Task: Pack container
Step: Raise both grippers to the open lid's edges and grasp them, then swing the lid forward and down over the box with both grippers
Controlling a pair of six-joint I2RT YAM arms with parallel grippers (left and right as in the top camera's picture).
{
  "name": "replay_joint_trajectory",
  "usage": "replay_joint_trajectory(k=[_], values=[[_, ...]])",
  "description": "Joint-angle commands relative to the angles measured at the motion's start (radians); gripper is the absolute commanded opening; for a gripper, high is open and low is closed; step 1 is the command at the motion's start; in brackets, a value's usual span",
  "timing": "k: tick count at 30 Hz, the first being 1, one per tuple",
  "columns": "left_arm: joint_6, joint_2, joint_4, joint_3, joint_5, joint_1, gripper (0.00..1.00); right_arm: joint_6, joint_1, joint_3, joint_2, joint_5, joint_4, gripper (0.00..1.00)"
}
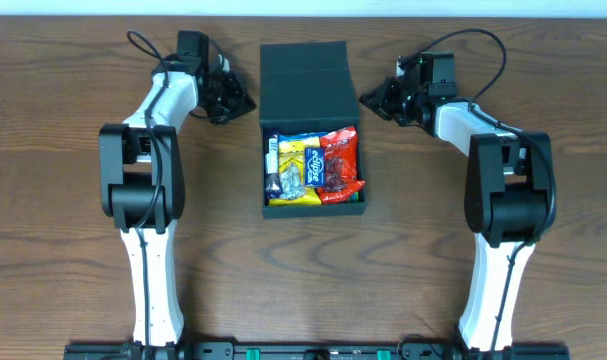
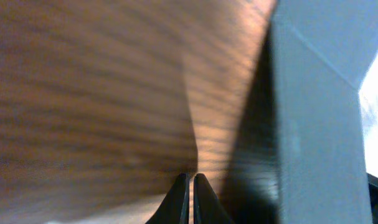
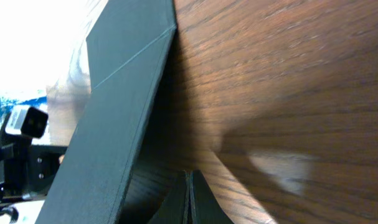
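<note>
**Left gripper** [image 2: 190,182]: The fingers are pressed together with only a hairline slit between them, and nothing is held. The tips sit low over the wooden table [image 2: 83,93], just beside a dark green outer panel of the container [image 2: 313,124]. The pictures do not show whether the tips touch that panel.

**Right gripper** [image 3: 189,179]: The fingers are together and nothing is between them. The tips sit low over the table, just beside the opposite side of the container. In the right wrist view that side appears as a slanted green panel.

**Container:** In the overhead view the container stands at the middle of the table, between the two arms. Its lid [image 1: 305,78] is open and folded back toward the far edge of the table. The two grippers flank the lid, one on each side.

**Contents:**
- A yellow packet [image 1: 298,165] lies in the centre of the container.
- A red packet [image 1: 341,165] lies against the right wall, touching the yellow one.
- A narrow white-and-blue item [image 1: 272,165] lies along the left wall; its kind cannot be told.

**Arms:** The left arm [image 1: 143,170] and the right arm [image 1: 508,180] each rise from the near edge of the table. Each bends inward at the elbow toward the lid.
</note>
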Motion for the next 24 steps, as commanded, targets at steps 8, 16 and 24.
replay_joint_trajectory(k=[8,16,24], values=[[0.022,0.011,0.038,0.019,0.084,-0.04,0.06,0.01,0.028,0.023,0.028,-0.153,0.067,0.02],[0.079,0.006,0.037,0.037,0.146,-0.034,0.06,0.003,0.022,0.023,0.028,-0.287,0.177,0.01],[0.2,-0.062,-0.016,0.117,0.144,-0.014,0.06,0.028,-0.005,0.045,-0.004,-0.449,0.304,0.01]])
